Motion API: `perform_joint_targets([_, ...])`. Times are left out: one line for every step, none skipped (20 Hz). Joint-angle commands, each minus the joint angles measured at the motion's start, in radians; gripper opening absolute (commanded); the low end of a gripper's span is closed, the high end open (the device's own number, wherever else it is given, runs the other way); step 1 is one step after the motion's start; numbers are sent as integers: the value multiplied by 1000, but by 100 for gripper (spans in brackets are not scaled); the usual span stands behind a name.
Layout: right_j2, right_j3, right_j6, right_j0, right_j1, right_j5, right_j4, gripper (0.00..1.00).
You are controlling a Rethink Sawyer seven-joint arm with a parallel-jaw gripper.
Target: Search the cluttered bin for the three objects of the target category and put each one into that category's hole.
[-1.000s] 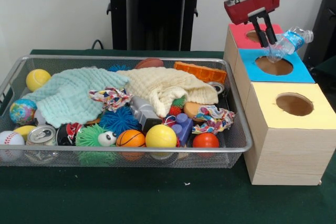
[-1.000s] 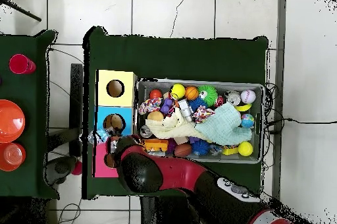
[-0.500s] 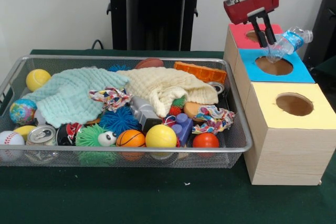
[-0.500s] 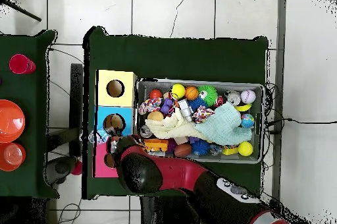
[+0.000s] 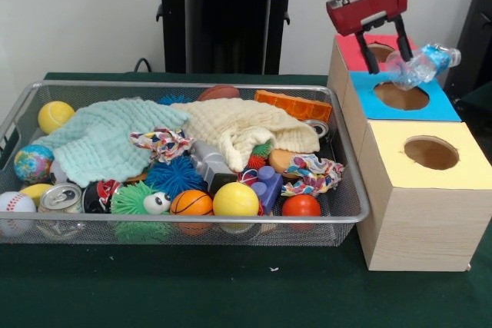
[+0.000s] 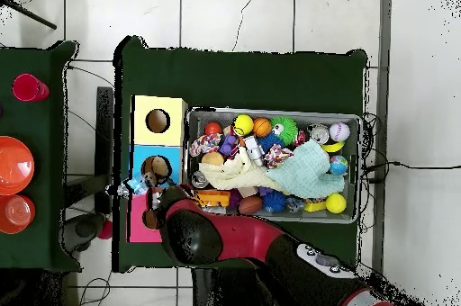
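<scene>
At the upper right of the front view, the red and black pincer [image 5: 380, 42] hung above a row of three wooden boxes with coloured tops. Its two black fingers [image 5: 360, 42] stood spread apart with the end of a bottle between them. Reaching out to the right, the crumpled clear plastic water bottle with a blue label [image 5: 421, 64] lay tilted above the blue-topped box [image 5: 446, 105], over the far right rim of its round hole, cap end pointing to the right edge of the frame; whether it touched a finger could not be told. Behind the blue box stood the red-topped box [image 5: 347, 45], and nearer the bottom the yellow-topped box [image 5: 469, 163], each with a round hole.

In the left and middle of the front view a wire mesh bin [image 5: 350, 213] sat on the green counter [image 5: 231, 289], just beside the boxes. It held a pale green cloth [image 5: 100, 144], a cream cloth [image 5: 238, 128], an orange brick-shaped block [image 5: 294, 104], a yellow ball [image 5: 235, 200], a small basketball [image 5: 191, 203], a red ball [image 5: 301, 206], a baseball [image 5: 15, 203], a globe ball [image 5: 33, 163] and a drink can [image 5: 61, 197].

In the overhead view the bottle [image 6: 133, 187] showed at the left edge of the blue box [image 6: 137, 160], with the arm [image 6: 234, 239] reaching in from the bottom of the frame.
</scene>
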Motion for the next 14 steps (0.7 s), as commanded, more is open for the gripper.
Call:
perform_joint_targets([-44, -83, 196, -6, 17, -73, -23, 100])
perform_joint_targets([-45, -80, 198, -4, 15, -76, -23, 100])
perform_joint_targets([-57, -82, 191, 5, 1, -82, -27, 100])
perform_joint_targets([-65, -81, 190, 12, -4, -85, -28, 100])
perform_joint_targets([-62, -80, 193, 10, -2, -88, -29, 100])
perform_joint_targets([-63, -84, 185, 12, 1, -80, -32, 100])
perform_joint_targets([-63, -84, 187, 13, 3, -83, -33, 100])
perform_joint_targets([-64, -87, 185, 13, 5, -82, -36, 100])
perform_joint_targets([-65, -88, 184, 14, 7, -83, -38, 100])
perform_joint_targets([-65, -88, 184, 13, 6, -81, -39, 100])
perform_joint_targets([-66, -89, 183, 13, 5, -79, -40, 100])
perform_joint_targets([-67, -90, 182, 14, 4, -77, -41, 100])
perform_joint_targets([-67, -91, 180, 15, 3, -75, -43, 100])
perform_joint_targets([-69, -92, 178, 15, 0, -73, -45, 100])
